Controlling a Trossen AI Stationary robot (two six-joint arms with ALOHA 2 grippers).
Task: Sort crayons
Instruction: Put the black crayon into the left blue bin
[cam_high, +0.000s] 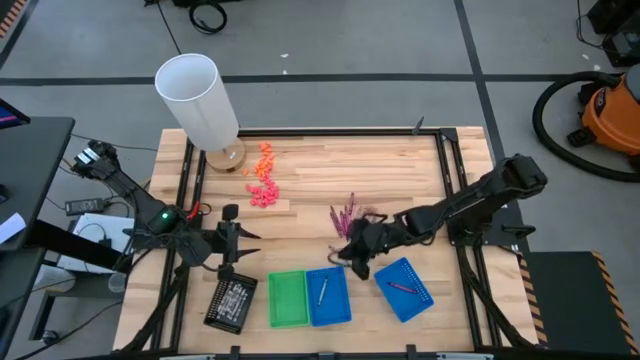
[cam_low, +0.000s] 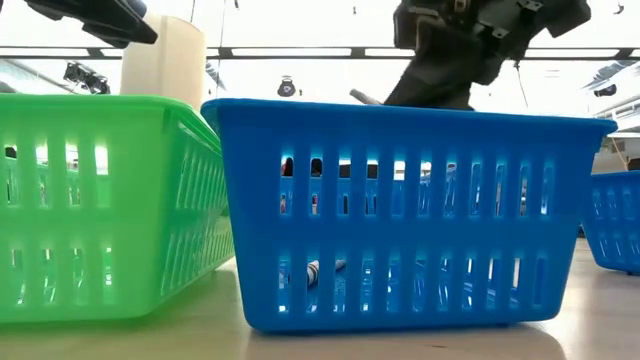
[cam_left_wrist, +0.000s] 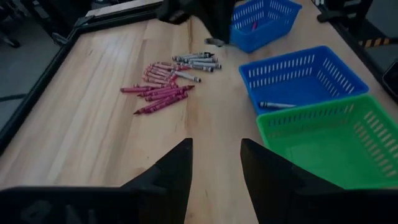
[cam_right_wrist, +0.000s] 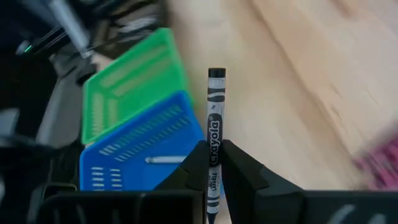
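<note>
My right gripper (cam_high: 352, 258) is shut on a silver-grey crayon (cam_right_wrist: 215, 118), just beyond the far rim of the middle blue tray (cam_high: 328, 296); the crayon's end shows above that rim in the low view (cam_low: 362, 97). One grey crayon (cam_left_wrist: 277, 104) lies in this tray. The right blue tray (cam_high: 404, 288) holds a magenta crayon (cam_high: 401, 287). The green tray (cam_high: 287, 299) has nothing in it. A pile of magenta and grey crayons (cam_left_wrist: 168, 84) lies on the table beyond the trays. My left gripper (cam_left_wrist: 214, 162) is open and empty, left of the trays. My right gripper pinches the grey crayon between its two fingers (cam_right_wrist: 198, 167), on the crayon's paper-wrapped shaft (cam_right_wrist: 215, 140) toward one end. The crayon lies along the fingers and sticks out ahead of them. It is lifted clear of the table.
A tall white cylinder (cam_high: 198, 98) stands at the far left on a wooden base. Chunky orange and pink bits (cam_high: 263, 178) lie near it. A black flat box (cam_high: 231, 301) lies left of the green tray. Black rails (cam_high: 450, 190) frame the table.
</note>
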